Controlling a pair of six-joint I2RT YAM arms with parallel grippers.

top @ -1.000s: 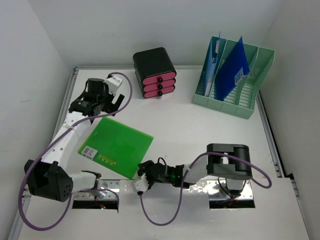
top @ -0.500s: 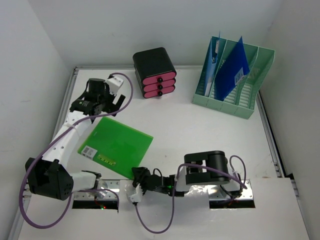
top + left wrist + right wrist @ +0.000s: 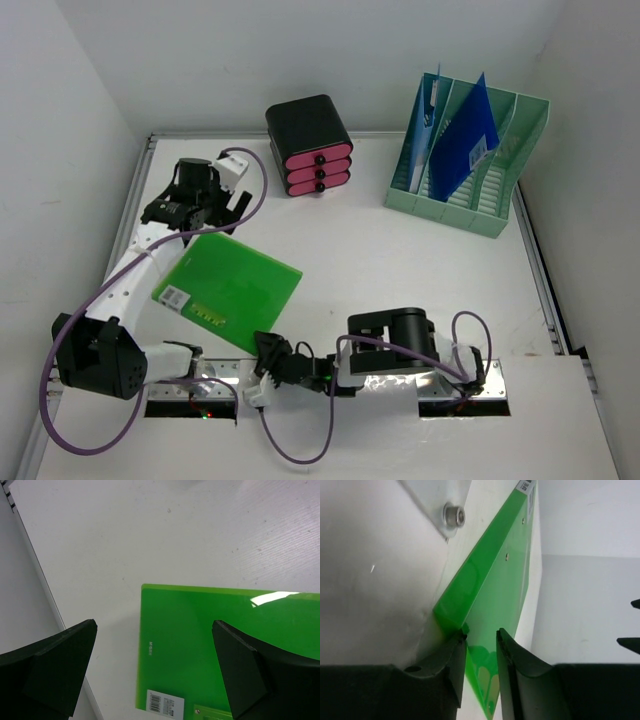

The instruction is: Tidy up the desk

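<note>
Wide-spread hand hangs over green folder on the desk.

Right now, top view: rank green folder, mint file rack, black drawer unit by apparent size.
1. mint file rack, clearly largest.
2. green folder.
3. black drawer unit, close behind the folder; it stands taller, nearer the camera, so that order is unsure.

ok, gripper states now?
Left gripper: open, above the green folder, holding nothing.
Right gripper: closed on the green folder's near corner.
</note>
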